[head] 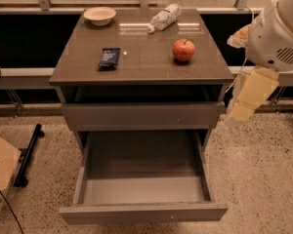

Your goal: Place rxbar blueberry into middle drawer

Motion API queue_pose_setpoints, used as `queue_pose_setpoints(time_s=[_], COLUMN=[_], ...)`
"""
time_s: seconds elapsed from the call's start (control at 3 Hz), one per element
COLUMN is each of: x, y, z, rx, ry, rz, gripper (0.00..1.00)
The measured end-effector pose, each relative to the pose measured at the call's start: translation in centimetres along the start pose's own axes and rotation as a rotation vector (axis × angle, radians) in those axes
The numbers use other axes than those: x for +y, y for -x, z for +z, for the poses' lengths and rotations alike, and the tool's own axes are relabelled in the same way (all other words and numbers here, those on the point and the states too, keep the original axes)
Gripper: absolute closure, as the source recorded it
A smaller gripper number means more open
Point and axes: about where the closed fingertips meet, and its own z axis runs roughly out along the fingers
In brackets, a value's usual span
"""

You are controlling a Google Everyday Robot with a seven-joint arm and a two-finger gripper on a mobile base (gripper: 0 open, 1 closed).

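Speckled stone floor [263,179] spread beneath a brown bench [146,67], with a dark wall and window frames behind. On the bench top the bar [109,57] lay flat toward the left side, dark blue wrapper up, touching nothing. An apple [183,49] stood upright to its right, well apart. Along the back edge sat a pale bowl [99,15] on the left and a clear bottle [165,17] on its side near the middle, cap toward the front left. Below the top was a dark open slot, then a closed flat panel [141,115]. Under that panel the drawer [144,212] stood pulled far out, its pale grey bottom in view. The claw [249,97], a cream-coloured piece, hung from the white arm [278,33] to the right of the bench, higher than the bench top, well apart from the bar and outside the drawer. Nothing showed in its hold; it was fully open. A cardboard box [0,177] sat on the floor at the left edge.
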Motion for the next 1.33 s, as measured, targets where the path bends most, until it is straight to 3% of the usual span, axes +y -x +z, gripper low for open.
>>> queue_pose_setpoints(time_s=[0.67,1.0,1.33], x=[-1.6,-3.6,-3.6], y=[6.0,9.0,9.0], z=[3.5,6.3,6.3], rx=[-0.146,-0.189,-0.189], ry=[-0.011,0.003,0.003], rz=[-0.029,-0.036,-0.036], gripper=[0.0,0.0,0.0])
